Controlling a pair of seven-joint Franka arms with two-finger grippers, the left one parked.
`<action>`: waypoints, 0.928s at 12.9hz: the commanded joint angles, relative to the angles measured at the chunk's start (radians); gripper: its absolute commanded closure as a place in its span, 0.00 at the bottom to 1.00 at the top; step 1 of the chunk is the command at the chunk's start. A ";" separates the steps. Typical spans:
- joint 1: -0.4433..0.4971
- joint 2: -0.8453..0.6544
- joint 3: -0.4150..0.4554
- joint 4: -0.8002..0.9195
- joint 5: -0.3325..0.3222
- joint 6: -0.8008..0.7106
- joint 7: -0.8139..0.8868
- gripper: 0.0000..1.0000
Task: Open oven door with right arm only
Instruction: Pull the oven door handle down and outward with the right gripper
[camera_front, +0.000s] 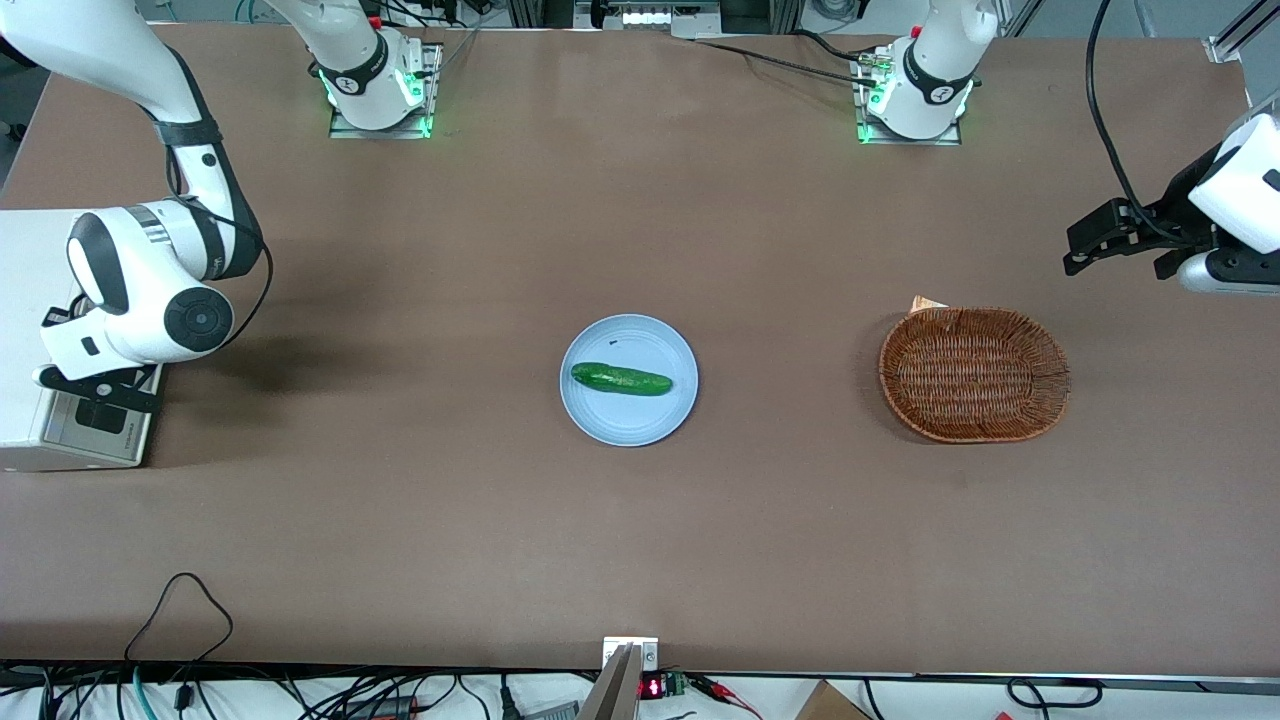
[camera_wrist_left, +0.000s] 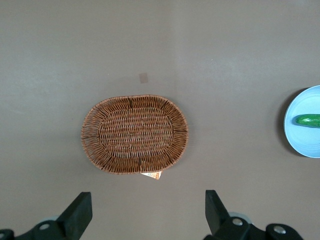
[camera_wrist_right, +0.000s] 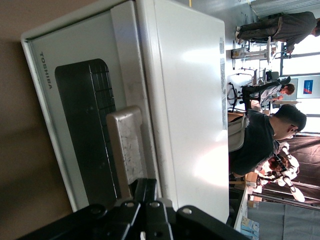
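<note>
The white oven (camera_front: 25, 300) stands at the working arm's end of the table. Its silver door (camera_front: 125, 440) faces the table's middle. In the right wrist view the oven (camera_wrist_right: 185, 100) fills much of the frame, and the door (camera_wrist_right: 75, 100) with its dark glass window lies flat against the body. The silver bar handle (camera_wrist_right: 127, 145) runs along the door's upper edge. The right arm (camera_front: 150, 290) bends down over the oven. My gripper (camera_front: 100, 392) hangs at the door's top edge. In the right wrist view the gripper (camera_wrist_right: 151, 186) is shut and empty, its tips against one end of the handle.
A light blue plate (camera_front: 600, 420) with a green cucumber (camera_front: 620, 379) sits mid-table. A brown wicker basket (camera_front: 973, 373) lies toward the parked arm's end, with a paper slip (camera_front: 928, 303) under its rim. The basket (camera_wrist_left: 135, 134) and plate (camera_wrist_left: 305, 145) show in the left wrist view.
</note>
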 joint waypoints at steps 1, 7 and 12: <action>-0.012 -0.008 0.008 -0.018 -0.026 0.012 0.021 0.99; -0.003 0.023 0.017 -0.027 -0.018 0.020 0.011 0.99; 0.002 0.037 0.057 -0.023 0.031 0.020 0.005 0.99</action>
